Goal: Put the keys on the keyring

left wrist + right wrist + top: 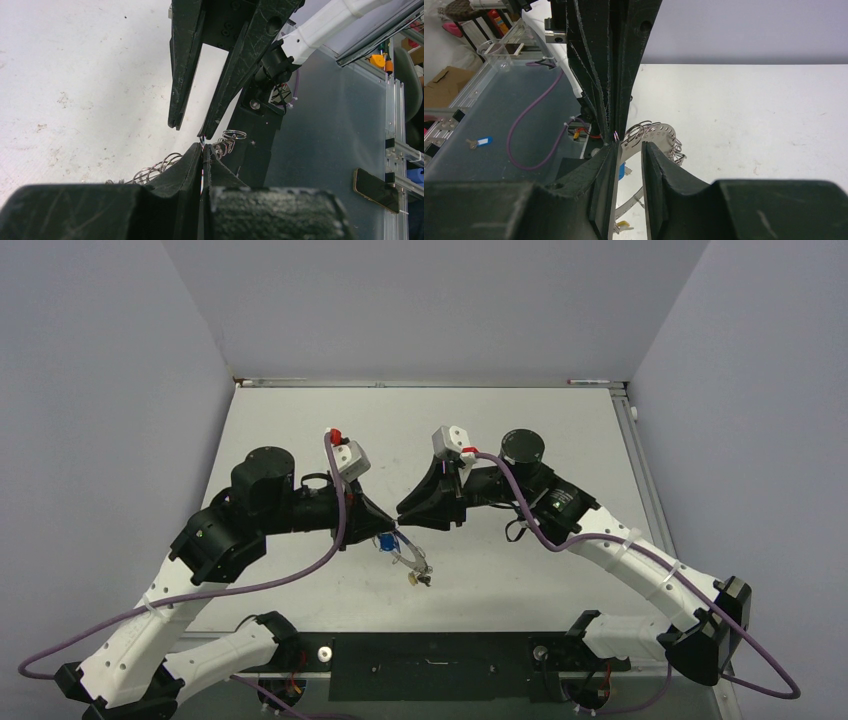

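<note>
Hanging off L claw (396,537): keyring (411,562)

A lab test cell: grey partition walls (110,390) enclose a white table (520,430), aluminium framing (394,120) alongside.

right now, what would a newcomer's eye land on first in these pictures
Two black grippers meet tip to tip over the middle of the white table: the left gripper pinched shut, the right gripper with its jaws slightly apart. Just beside their tips is the silvery keyring, a blue-headed key and a yellow-headed key by it.
</note>
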